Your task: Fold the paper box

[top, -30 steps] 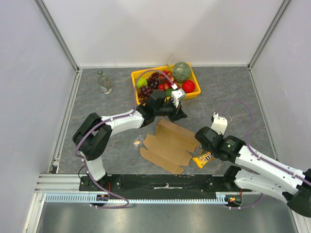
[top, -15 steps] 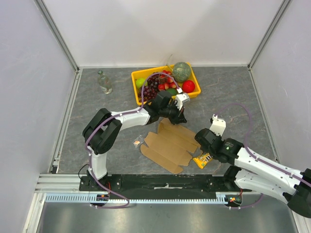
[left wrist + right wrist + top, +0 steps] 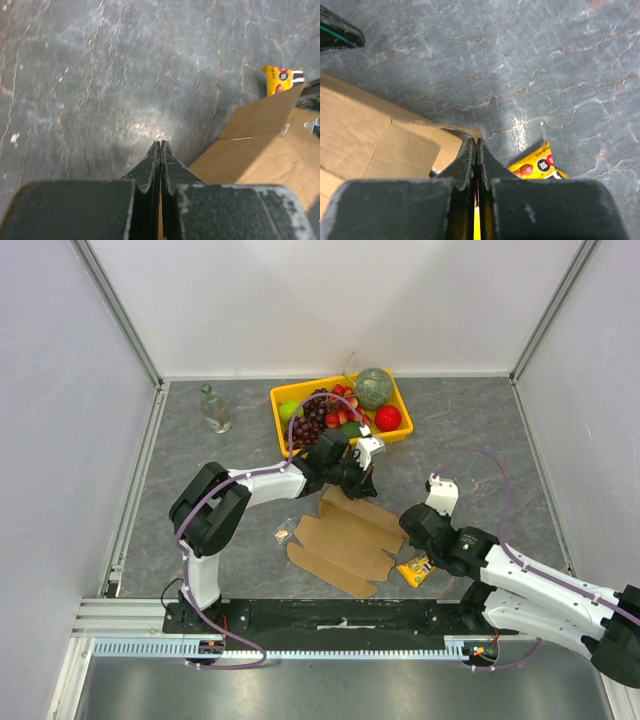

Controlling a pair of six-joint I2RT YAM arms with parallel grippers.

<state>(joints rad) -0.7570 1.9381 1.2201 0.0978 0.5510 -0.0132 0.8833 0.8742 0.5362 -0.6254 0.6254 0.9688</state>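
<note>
Box point(image 3: 345, 540) sits on the counter point(image 3: 200, 480), partly folded — back side raised along a crease. My left pincer point(image 3: 160, 144) and right pincer point(image 3: 476, 142) sit closed at its edges, grip unconfirmed. Next: raise another flap along its crease.

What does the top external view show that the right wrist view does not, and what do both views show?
Only top external: the yellow fruit tray, the glass bottle and the two arms in full. Only right wrist: the right gripper close up, its jaws shut at a corner of the paper box; whether it pinches the cardboard, I cannot tell. Both: the partly folded paper box, the yellow candy packet beside it, and the grey table.
</note>
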